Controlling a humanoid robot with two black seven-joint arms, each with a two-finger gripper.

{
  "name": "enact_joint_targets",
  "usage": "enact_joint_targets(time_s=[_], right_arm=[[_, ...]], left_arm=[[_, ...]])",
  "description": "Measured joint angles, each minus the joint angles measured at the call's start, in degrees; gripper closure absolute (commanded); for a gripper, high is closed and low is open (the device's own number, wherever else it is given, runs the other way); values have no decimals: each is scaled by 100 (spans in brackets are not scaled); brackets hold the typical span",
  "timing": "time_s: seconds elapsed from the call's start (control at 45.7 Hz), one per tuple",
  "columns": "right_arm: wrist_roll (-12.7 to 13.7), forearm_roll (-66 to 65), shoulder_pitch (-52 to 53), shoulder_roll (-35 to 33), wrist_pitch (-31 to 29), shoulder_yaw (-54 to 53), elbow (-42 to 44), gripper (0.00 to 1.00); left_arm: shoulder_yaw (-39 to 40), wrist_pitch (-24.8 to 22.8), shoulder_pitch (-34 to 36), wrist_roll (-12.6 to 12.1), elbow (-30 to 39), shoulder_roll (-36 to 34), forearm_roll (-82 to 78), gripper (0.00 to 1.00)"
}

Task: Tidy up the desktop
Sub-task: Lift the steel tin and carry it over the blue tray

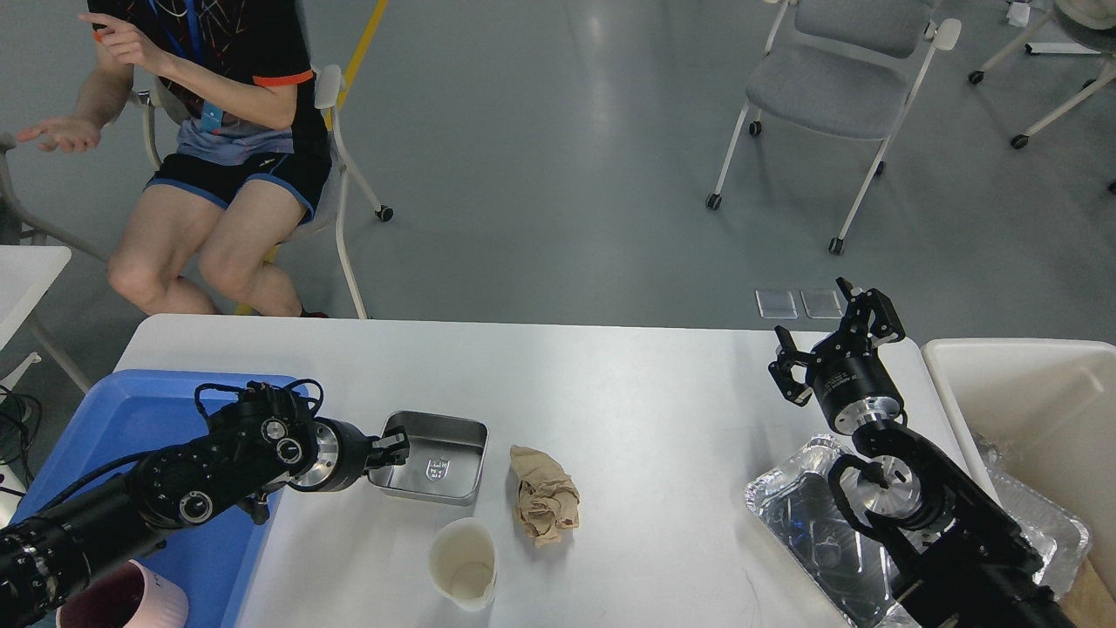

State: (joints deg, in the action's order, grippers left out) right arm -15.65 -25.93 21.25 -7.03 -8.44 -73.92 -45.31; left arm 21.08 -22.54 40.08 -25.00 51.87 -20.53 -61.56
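The white desktop point(628, 384) holds a small square steel tray point(440, 453), a crumpled brown paper point(543, 506), a white paper cup point(462, 563) and a crinkled foil tray point(806, 523). My left gripper point(392, 447) reaches in low from the left, and its fingers sit closed on the steel tray's left rim. My right gripper point(835, 342) is open and empty. It is raised over the desktop's far right corner, above the foil tray.
A blue plastic tray point(131, 419) lies at the desktop's left end under my left arm, with a pink mug point(144, 602) at its near end. A white bin point(1029, 392) stands right of the desktop. A person point(218, 174) sits beyond the far left corner.
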Motion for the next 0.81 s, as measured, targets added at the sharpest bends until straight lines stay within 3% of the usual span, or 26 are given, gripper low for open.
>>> enact_joint_targets(time_s=[0.482,0.657,0.701,0.81], right_arm=[[0,0,11,21,0,0,40,0],[0,0,10,25,0,0,40,0],[0,0,13,24,1,0,40,0],[0,0,42,30,9,0,40,0]], left_arm=[[59,-233,134,-351,265,-274,-4,100],[103,-458,414,-872,1048,-1095,85,100],[122,-596,510,-963,1425,-1575,216,100],[317,-1030,629,-997,2112,-2585,662,100]])
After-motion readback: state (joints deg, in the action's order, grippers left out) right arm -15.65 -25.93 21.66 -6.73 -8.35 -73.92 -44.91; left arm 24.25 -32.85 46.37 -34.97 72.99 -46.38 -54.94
